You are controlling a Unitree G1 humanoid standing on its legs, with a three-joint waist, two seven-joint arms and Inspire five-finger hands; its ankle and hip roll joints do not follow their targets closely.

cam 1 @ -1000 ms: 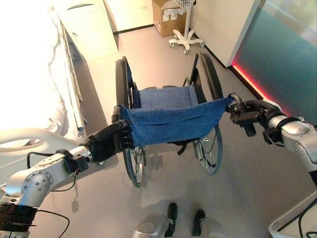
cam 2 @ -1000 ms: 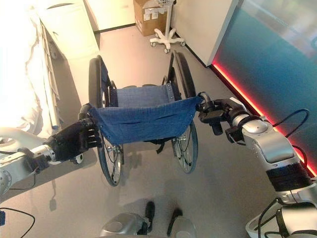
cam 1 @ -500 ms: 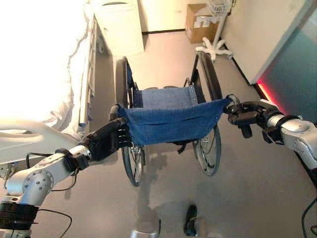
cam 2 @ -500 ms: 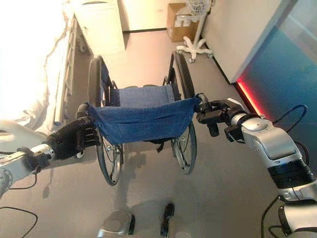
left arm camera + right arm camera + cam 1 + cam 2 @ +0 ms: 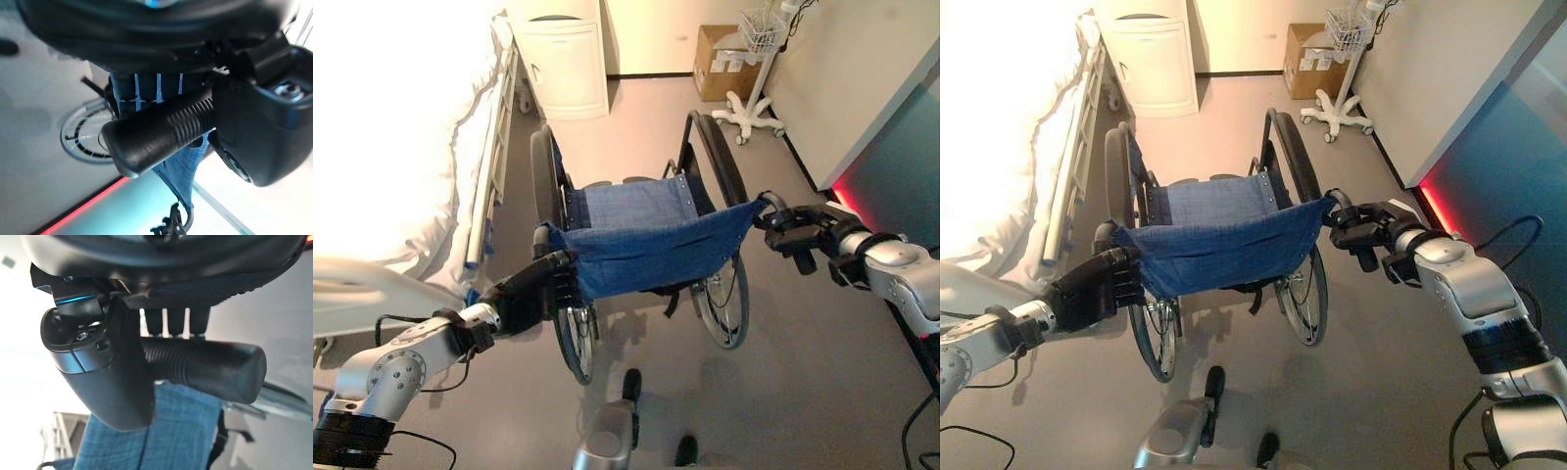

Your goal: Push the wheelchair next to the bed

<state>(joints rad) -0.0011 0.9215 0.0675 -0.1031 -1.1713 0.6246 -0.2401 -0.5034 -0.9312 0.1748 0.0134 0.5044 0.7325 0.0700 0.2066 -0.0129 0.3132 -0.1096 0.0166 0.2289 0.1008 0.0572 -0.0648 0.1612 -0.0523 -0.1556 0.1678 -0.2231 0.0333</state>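
Observation:
A wheelchair (image 5: 641, 235) with a blue cloth seat and back stands in front of me, its big black wheels (image 5: 715, 162) on the grey floor. The bed (image 5: 401, 127) with white bedding lies along the wheelchair's left side, a narrow strip of floor between them. My left hand (image 5: 530, 294) is shut on the left push handle (image 5: 161, 132), a ribbed black grip. My right hand (image 5: 803, 233) is shut on the right push handle (image 5: 205, 364).
A white bedside cabinet (image 5: 566, 54) stands at the head of the bed, ahead of the wheelchair. A cardboard box (image 5: 722, 61) and a wheeled stand (image 5: 749, 113) with a wire basket sit at the back right. A wall (image 5: 891, 127) with a red light strip runs along the right.
The whole picture has shifted: the camera moved forward and turned. The wheelchair has rolled ahead alongside the bed, with both hands still on its handles.

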